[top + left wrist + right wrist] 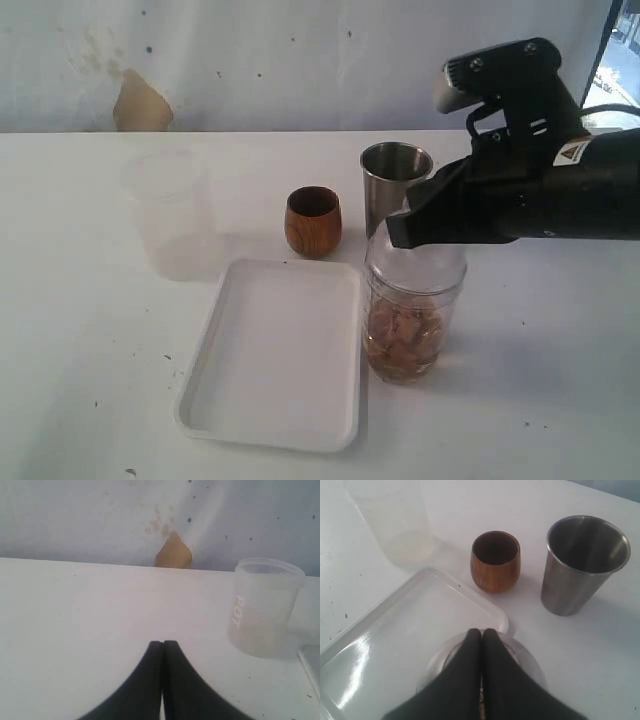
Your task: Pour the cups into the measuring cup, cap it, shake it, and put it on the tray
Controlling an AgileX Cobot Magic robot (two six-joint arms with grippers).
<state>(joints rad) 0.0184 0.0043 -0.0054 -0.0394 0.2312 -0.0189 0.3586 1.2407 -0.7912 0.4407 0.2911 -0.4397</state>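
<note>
tray – left of measuring cup | wooden cup, steel tumbler – behind

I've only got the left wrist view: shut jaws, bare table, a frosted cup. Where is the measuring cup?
Observer: The measuring cup hangs from the right gripper above the table, just right of the tray in the exterior view, not on it.
Operator: Anything in it?
Observer: Its lower part holds brownish pieces.
Operator: And the right arm?
Observer: The right gripper is over the cup's mouth, jaws shut, above a clear lid.
</note>
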